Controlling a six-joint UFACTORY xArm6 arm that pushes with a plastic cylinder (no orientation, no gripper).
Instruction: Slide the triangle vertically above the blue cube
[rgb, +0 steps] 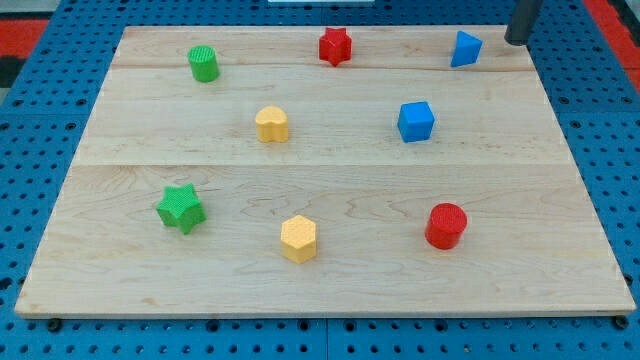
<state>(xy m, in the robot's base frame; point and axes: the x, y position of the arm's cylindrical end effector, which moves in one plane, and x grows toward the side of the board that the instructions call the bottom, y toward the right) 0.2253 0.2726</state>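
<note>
My tip (516, 41) rests just right of the blue triangle (465, 49), apart. The blue cube (416, 121) sits below-left on the desk (330, 275). I carry no pincer.

Rod (523, 22) cut off by the view's top edge, only a short dark stub showing at top right; upper length and arm out of sight; my tip (516, 42) at the stub's lower end, slightly blurred, just right of the blue triangle (465, 48), not in contact with it; desk (330, 290) whole within the view, near corners rounded and in shadow; yellow block (271, 124) at upper middle too small for a sure shape; blue pegboard (40, 330) cropped on all sides.
</note>
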